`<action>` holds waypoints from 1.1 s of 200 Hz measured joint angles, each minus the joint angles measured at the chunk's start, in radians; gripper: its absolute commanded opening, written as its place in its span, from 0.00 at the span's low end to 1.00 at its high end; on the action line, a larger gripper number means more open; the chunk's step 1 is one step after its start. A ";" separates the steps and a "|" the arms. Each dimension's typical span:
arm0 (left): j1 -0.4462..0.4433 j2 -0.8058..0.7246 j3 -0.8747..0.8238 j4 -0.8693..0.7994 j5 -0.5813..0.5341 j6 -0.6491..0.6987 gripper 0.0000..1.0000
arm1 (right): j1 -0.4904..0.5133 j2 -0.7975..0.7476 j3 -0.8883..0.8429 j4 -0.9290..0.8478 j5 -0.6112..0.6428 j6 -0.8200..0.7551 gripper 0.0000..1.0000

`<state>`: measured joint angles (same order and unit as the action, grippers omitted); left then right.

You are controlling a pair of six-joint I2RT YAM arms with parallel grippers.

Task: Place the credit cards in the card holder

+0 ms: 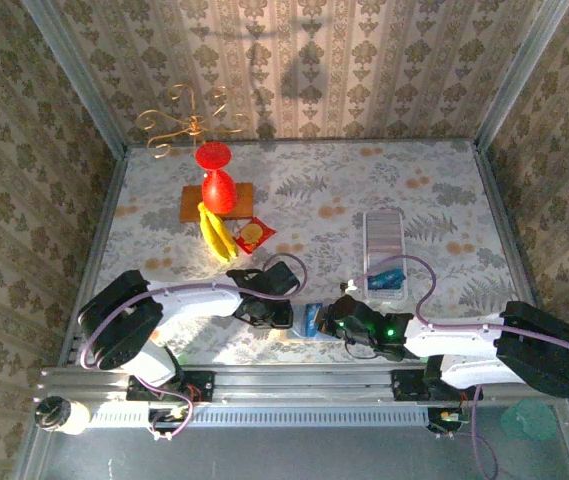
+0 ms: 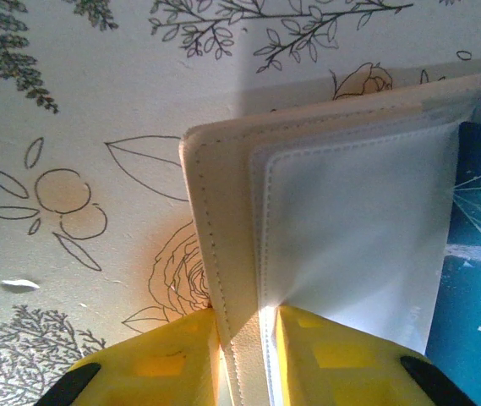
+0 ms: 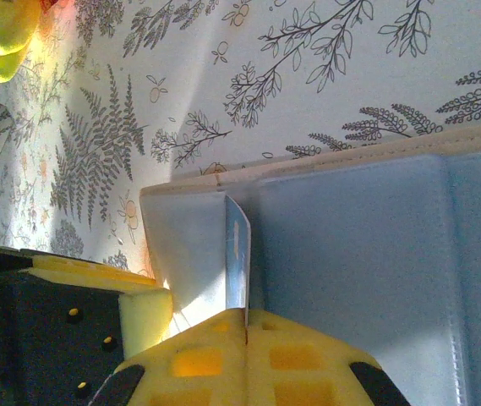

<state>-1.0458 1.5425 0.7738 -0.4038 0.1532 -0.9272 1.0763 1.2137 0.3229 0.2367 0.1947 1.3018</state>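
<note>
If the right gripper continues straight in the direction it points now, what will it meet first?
Probably the card holder: the right gripper is shut on a blue credit card whose front edge stands at its clear pockets. Depth is unclear.

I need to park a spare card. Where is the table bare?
Bare cloth lies between the packet and the tray, and right of the tray. The near edge is crowded: the left gripper clamps the holder, and the right gripper clamps a card.
</note>
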 measured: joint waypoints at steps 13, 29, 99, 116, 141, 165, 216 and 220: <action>0.000 0.000 -0.001 0.001 0.001 0.000 0.23 | 0.000 0.006 0.000 0.003 -0.001 -0.003 0.00; 0.000 0.000 -0.001 0.002 0.003 0.000 0.23 | -0.001 0.013 0.000 0.007 -0.008 -0.012 0.00; 0.000 0.000 -0.001 0.003 0.006 0.000 0.23 | -0.032 0.096 0.044 0.005 -0.076 -0.092 0.13; 0.000 0.000 -0.002 0.003 0.007 0.001 0.23 | -0.033 0.122 0.075 -0.017 -0.099 -0.119 0.12; 0.000 -0.001 -0.006 0.007 0.007 0.004 0.24 | -0.033 0.140 0.116 -0.047 -0.121 -0.155 0.12; 0.000 -0.002 -0.007 0.009 0.008 0.005 0.24 | -0.033 0.155 0.146 -0.084 -0.127 -0.183 0.13; 0.021 -0.045 -0.064 0.077 0.041 0.006 0.27 | -0.035 0.214 0.200 -0.137 -0.140 -0.225 0.14; 0.027 -0.053 -0.073 0.087 0.046 0.006 0.27 | -0.035 0.215 0.200 -0.137 -0.142 -0.225 0.14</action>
<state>-1.0191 1.4899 0.7006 -0.3164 0.1993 -0.9215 1.0412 1.4284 0.5232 0.0994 0.0532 1.0763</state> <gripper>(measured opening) 0.263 0.148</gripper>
